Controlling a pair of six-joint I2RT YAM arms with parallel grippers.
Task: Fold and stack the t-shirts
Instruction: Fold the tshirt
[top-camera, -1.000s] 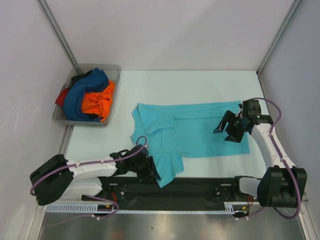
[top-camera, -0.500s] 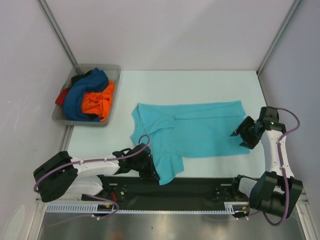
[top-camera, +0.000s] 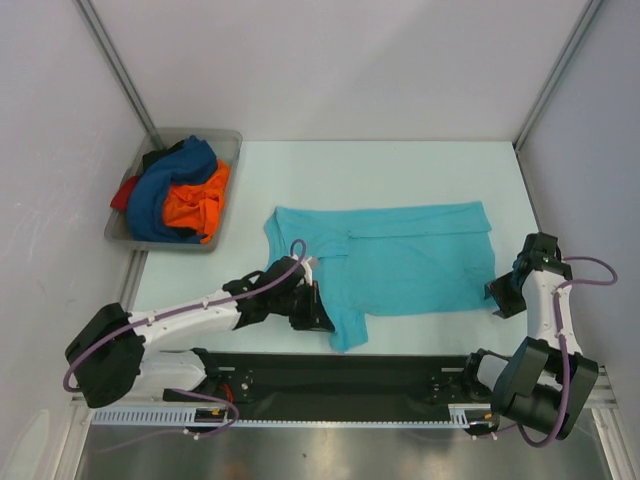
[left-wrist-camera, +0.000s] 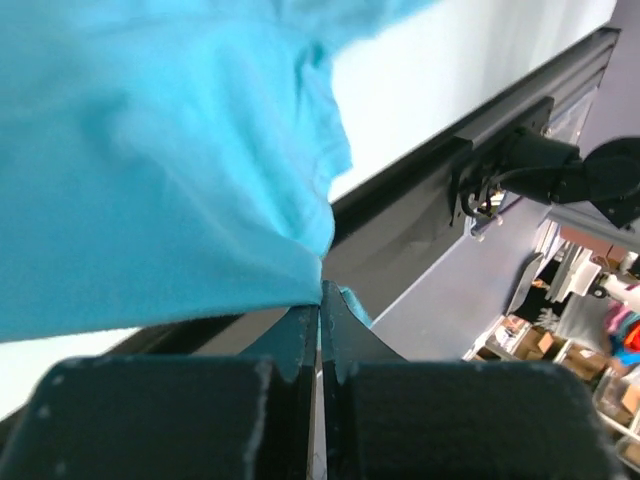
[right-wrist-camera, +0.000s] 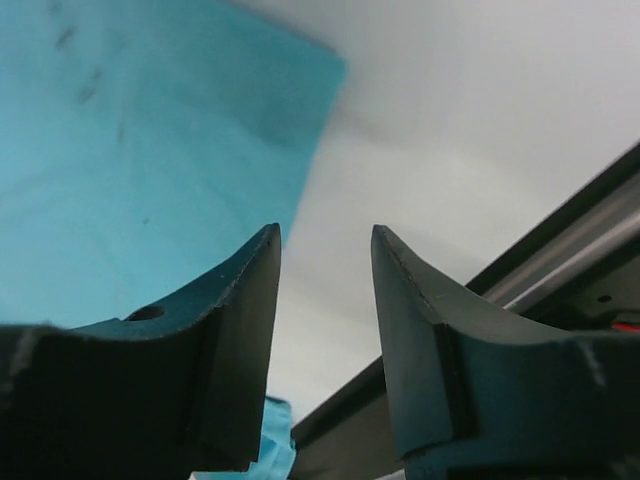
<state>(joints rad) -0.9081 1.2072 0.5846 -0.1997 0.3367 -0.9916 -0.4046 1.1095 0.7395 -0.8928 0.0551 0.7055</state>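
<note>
A turquoise t-shirt (top-camera: 400, 262) lies spread across the middle of the table. My left gripper (top-camera: 318, 316) is at its near left part and is shut on a fold of the turquoise cloth (left-wrist-camera: 180, 180), which the left wrist view shows pinched at the tips of my left gripper (left-wrist-camera: 322, 298). My right gripper (top-camera: 503, 298) sits low at the shirt's near right corner. In the right wrist view my right gripper (right-wrist-camera: 325, 240) is open with only bare table between the fingers, and the shirt's edge (right-wrist-camera: 140, 150) lies just to its left. Dark blue (top-camera: 160, 195), orange (top-camera: 196, 205) and red (top-camera: 124, 192) shirts are heaped in the tray.
The grey tray (top-camera: 222, 140) stands at the far left by the white side wall. A black rail (top-camera: 400, 370) with the arm bases runs along the near table edge. A white wall closes the right side next to my right arm.
My left gripper shut on the shirt's near left part and drew it slightly right and away. My right arm moved off the shirt to its near right corner, its jaws narrowing.
</note>
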